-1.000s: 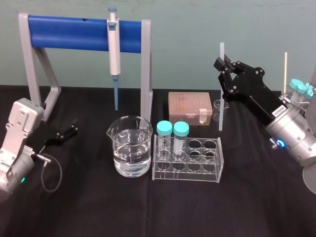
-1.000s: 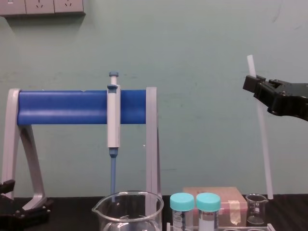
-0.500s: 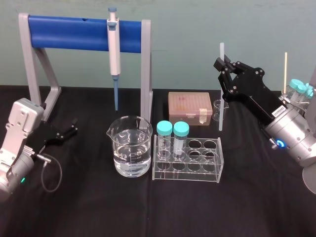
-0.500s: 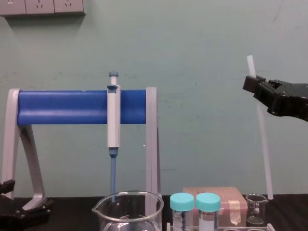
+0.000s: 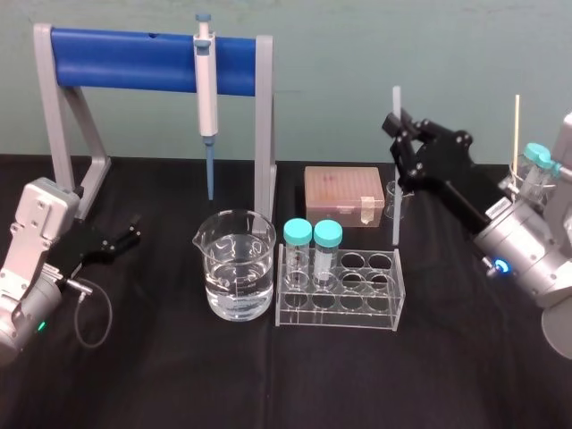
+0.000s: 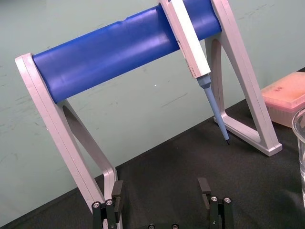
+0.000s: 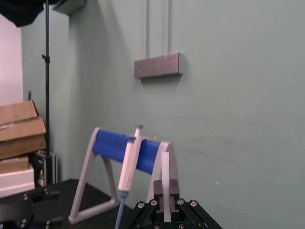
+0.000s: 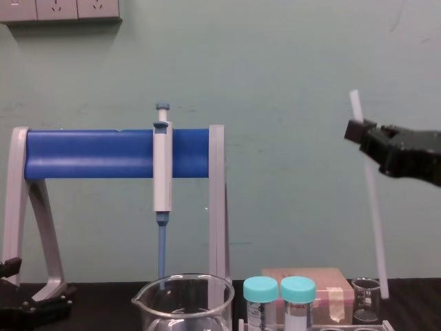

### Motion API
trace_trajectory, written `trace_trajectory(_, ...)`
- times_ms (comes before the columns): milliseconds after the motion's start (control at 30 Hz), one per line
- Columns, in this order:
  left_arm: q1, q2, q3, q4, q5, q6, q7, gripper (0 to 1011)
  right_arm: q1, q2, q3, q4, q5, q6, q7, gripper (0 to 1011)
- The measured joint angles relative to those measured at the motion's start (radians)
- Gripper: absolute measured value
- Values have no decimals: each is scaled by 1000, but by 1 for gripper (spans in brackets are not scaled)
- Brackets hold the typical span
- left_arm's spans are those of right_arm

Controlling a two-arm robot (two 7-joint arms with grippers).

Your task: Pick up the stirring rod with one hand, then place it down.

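Near-upright, the thin white stirring rod (image 5: 394,192) is clamped by right end effector (image 5: 396,125); left end effector (image 5: 132,230) gapes.

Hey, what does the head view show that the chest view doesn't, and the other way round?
Head view adds the water in the large beaker, the empty wells of the rack and the right arm with its silver wrist. Chest view adds the wall sockets and, side-on, the stirring rod slightly tilted. Both share the right gripper shut on the rod near its top, the pipette hanging on the blue stand, the pink box, two teal-capped tubes and the left gripper parked open at the left.
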Motion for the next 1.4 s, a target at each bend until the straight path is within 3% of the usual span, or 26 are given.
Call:
trace_trajectory(500,0,0,0,0,0,0,0,1001,11,-19,-30,81,-31,2,0,67)
trace_trajectory(1400,0,0,0,0,0,0,0,1000,59,-70,-36,202,0,-39,33,67)
